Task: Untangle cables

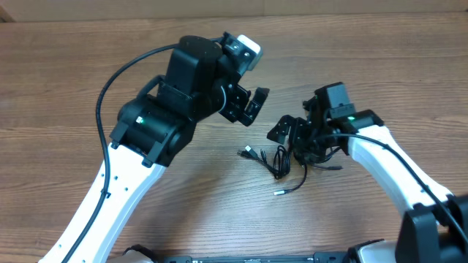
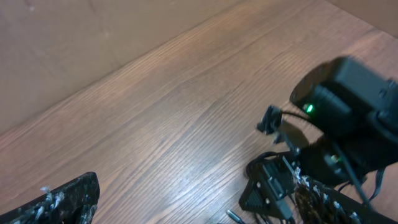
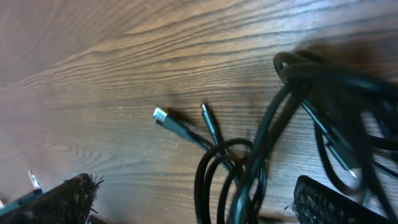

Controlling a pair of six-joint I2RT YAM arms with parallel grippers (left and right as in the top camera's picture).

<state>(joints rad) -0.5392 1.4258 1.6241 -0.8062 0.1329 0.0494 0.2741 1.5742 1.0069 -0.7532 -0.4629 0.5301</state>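
Hovering over tangled cables [image 1: 280,159] on the wooden surface [image 1: 219,197].
Our right tool [image 1: 291,137] gapes wide just above the cables; our left tool [image 1: 252,108], equally wide and empty, hangs near them.

The left arm [image 1: 110,193] and the right arm [image 1: 387,164] are built alike: long glossy white links ending in boxy black joint housings, each with a small green light [image 1: 141,118]. A thick black wire [image 1: 106,95] runs along each arm. A pale grey camera block [image 1: 247,50] sits at the left wrist. The finger pads [image 3: 65,198] are black, rough and flecked with pale fuzz.
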